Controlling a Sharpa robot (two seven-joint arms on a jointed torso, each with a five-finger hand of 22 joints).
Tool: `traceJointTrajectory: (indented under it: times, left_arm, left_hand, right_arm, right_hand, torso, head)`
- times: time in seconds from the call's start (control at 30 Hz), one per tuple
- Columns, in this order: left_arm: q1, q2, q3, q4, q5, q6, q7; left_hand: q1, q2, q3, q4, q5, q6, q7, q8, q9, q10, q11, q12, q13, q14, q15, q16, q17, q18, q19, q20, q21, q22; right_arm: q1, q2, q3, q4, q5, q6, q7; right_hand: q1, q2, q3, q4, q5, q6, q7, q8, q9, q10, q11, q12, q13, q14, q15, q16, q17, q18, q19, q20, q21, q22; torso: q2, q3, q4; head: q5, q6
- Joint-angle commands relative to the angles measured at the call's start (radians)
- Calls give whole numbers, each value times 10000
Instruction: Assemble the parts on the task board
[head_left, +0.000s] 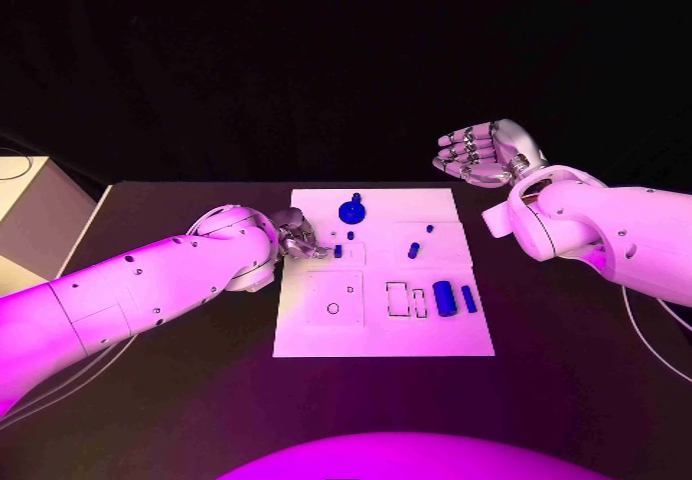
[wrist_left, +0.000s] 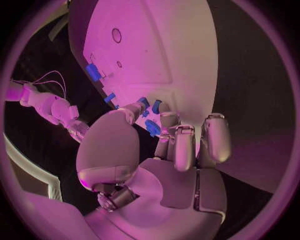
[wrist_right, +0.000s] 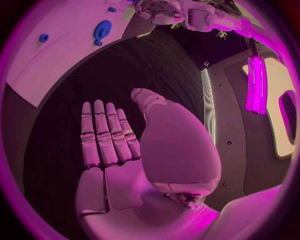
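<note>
Table (head_left: 173, 420): black, under the white task board (head_left: 382, 335).
Right hand (head_left: 483, 152): raised beyond the board's far right corner — fingers straight and side by side, holding nothing.
Left hand (head_left: 299, 238): at the board's left edge, fingers curled — grasp cannot be judged.
Parts (head_left: 444, 296): blue, on the board.

The silver many-fingered left hand (head_left: 299, 238) reaches inward with fingers curled; the silver right hand (head_left: 483, 155) hovers raised, fingers straight and empty.
</note>
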Motion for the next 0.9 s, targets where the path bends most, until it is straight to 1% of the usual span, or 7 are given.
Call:
traceJointTrajectory:
  times: [0.03, 0.33, 0.5, 0.57, 0.77, 0.87, 0.9]
  left_arm:
    - [-81, -77, -16, 9, -95, 105, -329]
    - [-78, -204, 256, 208, -161, 23, -342]
    - [-77, -261, 451, 313, -128, -32, -343]
    - [-77, -283, 544, 364, 38, -54, -337]
    - [-76, -316, 772, 466, 755, -237, -280]
    - [-76, -316, 853, 459, 1113, -409, -204]
    - [-76, -314, 865, 450, 1170, -452, -178]
  left_hand:
    - [-20, 125, -163, -6, 59, -39, -3, 60, 9, -72, 30, 59, -15, 865, 72, -52, 2040, 147, -90, 31, -78, -42]
    - [-33, 193, -335, -1, 62, -69, 3, 79, -2, -110, 38, 54, -47, 860, 78, -57, 2030, 154, -111, 35, -96, -67]
    - [-59, 254, -418, 5, 67, -84, 7, 90, -9, -121, 41, 60, -48, 854, 82, -65, 2016, 157, -121, 38, -105, -80]
    - [-110, 301, -585, 7, 66, -107, 10, 109, -18, -141, 46, 66, -61, 851, 86, -68, 2009, 157, -120, 42, -107, -77]
    - [-311, 595, -1664, 5, 64, -202, 24, 247, -41, -215, 62, 103, -114, 842, 100, -73, 1994, 160, -130, 53, -125, -86]
    - [-404, 706, -1811, 8, 55, -245, 37, 262, -49, -282, 73, 62, -207, 829, 107, -90, 1962, 177, -184, 57, -166, -154]
    - [-443, 785, -1846, 7, 57, -276, 46, 262, -55, -323, 82, 37, -255, 817, 115, -105, 1933, 186, -214, 61, -189, -192]
  right_arm:
    - [0, -3, 3, 0, -23, 159, 35]
    - [-3, 1, 2, -8, -23, 166, 56]
    - [-4, 1, 2, -13, -23, 166, 57]
    - [-5, 2, 2, -15, -23, 167, 58]
    - [-6, 4, 2, -21, -23, 168, 57]
    - [-7, 4, 2, -22, -23, 166, 56]
    - [-7, 4, 2, -22, -23, 165, 55]
  right_hand:
    - [24, 99, -53, 5, 65, 21, 397, -48, -16, 14, 90, -40, -7, -18, 67, -34, -15, 33, -81, 1, -45, -10]
    - [-9, 113, -247, 44, 188, 40, 416, -78, -66, 21, 107, -76, -6, -30, 90, -124, -133, 30, -198, 19, -30, -149]
    - [-6, 129, -302, 55, 275, 48, 417, -87, -82, 21, 109, -84, -6, -22, 91, -143, -168, 30, -213, 21, -23, -187]
    - [-5, 133, -318, 58, 303, 50, 418, -90, -88, 23, 109, -85, -6, -18, 91, -148, -179, 31, -216, 22, -21, -199]
    - [-4, 135, -324, 60, 313, 51, 418, -91, -89, 23, 110, -86, -6, -16, 91, -150, -183, 31, -218, 22, -21, -203]
    - [-4, 135, -324, 60, 313, 51, 418, -91, -89, 23, 110, -86, -6, -16, 91, -150, -183, 31, -218, 22, -21, -203]
    - [-4, 135, -324, 60, 313, 51, 418, -91, -89, 23, 110, -86, -6, -16, 91, -150, -183, 31, -218, 22, -21, -203]
  torso:
    - [-3, 6, 0]
    - [-5, 10, -2]
    - [-2, 11, -1]
    - [-1, 10, -3]
    - [8, 10, -11]
    - [11, 11, -6]
    - [12, 11, -4]
  head:
    - [-5, 19]
    - [10, 41]
    - [17, 52]
    - [24, 53]
    - [44, 70]
    - [41, 64]
    - [39, 65]
